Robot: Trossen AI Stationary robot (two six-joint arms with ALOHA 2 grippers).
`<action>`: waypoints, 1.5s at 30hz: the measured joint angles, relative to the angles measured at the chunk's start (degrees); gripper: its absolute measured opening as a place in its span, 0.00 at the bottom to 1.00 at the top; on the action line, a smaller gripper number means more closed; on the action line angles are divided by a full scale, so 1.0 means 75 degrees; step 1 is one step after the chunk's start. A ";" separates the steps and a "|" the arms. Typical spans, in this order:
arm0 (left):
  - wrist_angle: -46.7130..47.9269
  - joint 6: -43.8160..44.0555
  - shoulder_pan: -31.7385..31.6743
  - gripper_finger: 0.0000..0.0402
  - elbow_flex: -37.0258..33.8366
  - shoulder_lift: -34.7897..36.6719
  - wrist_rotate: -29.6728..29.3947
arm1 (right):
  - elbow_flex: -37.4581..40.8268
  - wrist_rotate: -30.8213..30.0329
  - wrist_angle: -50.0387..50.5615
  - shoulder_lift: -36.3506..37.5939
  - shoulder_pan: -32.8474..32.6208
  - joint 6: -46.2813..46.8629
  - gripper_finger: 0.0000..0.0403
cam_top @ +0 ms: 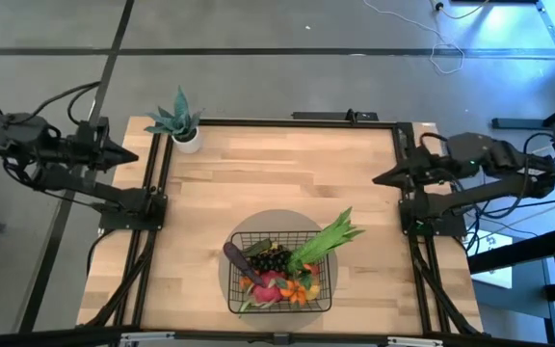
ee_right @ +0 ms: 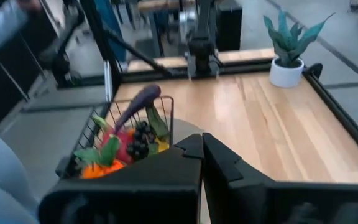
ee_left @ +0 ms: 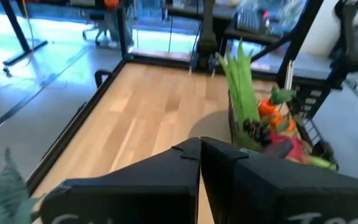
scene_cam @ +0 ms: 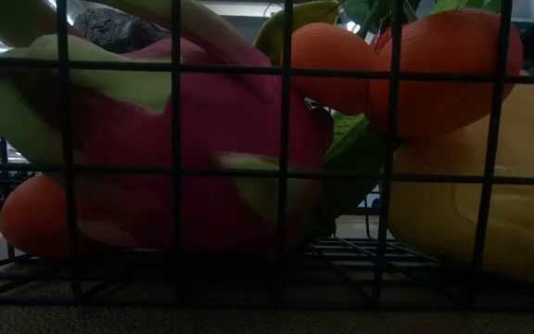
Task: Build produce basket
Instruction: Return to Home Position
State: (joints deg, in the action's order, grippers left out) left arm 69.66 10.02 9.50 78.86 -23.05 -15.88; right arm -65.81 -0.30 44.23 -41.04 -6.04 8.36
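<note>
High view looks down on a pale wood table (cam_top: 258, 173) made of smooth long boards. Near its close edge, midway between the two arms, sits the basket (cam_top: 277, 310). It is thin black wire in little squares, with low sides and round corners, and it rests on a flat grey round mat (cam_top: 258, 224). The basket is full. A shiny purple eggplant (cam_top: 236, 256) leans at one side. Bumpy dark grapes (cam_top: 273, 260) lie in the middle. Long green leaves (cam_top: 330, 236) poke out over the rim toward the right arm. Low view, right up against the wire, shows a fat pink dragon fruit (scene_cam: 221, 130) with green flaps, smooth oranges (scene_cam: 452, 46) on top and a yellow mango (scene_cam: 471, 223) beside it. A spiky plant (cam_top: 179, 120) in a white pot stands at the far corner by the left arm. The left gripper (cam_top: 133, 155) hangs just off the table's left side, well apart from the basket, its fingers (ee_left: 160, 168) pressed together. The right gripper (cam_top: 378, 179) hangs over the right edge, fingers (ee_right: 229, 168) pressed together too.
</note>
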 joint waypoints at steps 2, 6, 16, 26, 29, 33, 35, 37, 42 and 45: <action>-0.0404 -0.0001 0.0000 0.00 -0.0462 0.0399 0.0009 | 0.0574 -0.0001 -0.0384 0.0553 0.0000 0.0222 0.00; -0.1098 0.0047 0.0000 0.00 -0.1352 0.1192 0.0012 | 0.1538 -0.0003 -0.0858 0.1556 0.0000 0.0589 0.00; -0.2392 -0.0038 0.0000 0.00 -0.2893 0.2745 -0.0075 | 0.2950 -0.0203 -0.1358 0.3575 0.0000 0.0486 0.00; -0.2832 -0.0429 0.0000 0.00 -0.3653 0.3041 -0.0413 | 0.3553 -0.0429 -0.1383 0.5470 0.0000 0.0208 0.00; -0.3104 -0.0562 0.0000 0.00 -0.3795 0.3040 -0.0384 | 0.3631 -0.0551 -0.1141 0.5406 0.0000 0.0212 0.00; -0.3235 -0.0562 0.0002 0.00 -0.4149 0.3029 -0.0358 | 0.3797 -0.0560 -0.1240 0.5452 0.0000 0.0108 0.00; -0.3628 -0.0562 0.0000 0.00 -0.4316 0.3043 -0.0357 | 0.3893 -0.0557 -0.1357 0.5432 0.0000 0.0206 0.00; -0.3699 -0.0562 0.0000 0.00 -0.4557 0.3045 -0.0384 | 0.4127 -0.0558 -0.1564 0.5444 0.0000 0.0255 0.00; -0.4488 -0.0562 0.0000 0.00 -0.5271 0.3039 -0.0411 | 0.5077 -0.0518 -0.2841 0.5438 0.0000 0.0221 0.00; -0.4868 -0.0562 0.0000 0.00 -0.5715 0.3039 -0.0389 | 0.5722 -0.0227 -0.3583 0.5433 0.0000 0.0252 0.00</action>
State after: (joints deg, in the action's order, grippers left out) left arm 33.14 5.80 9.50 36.00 -0.25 -18.80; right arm -22.89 -2.00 17.36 -0.29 -6.04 10.25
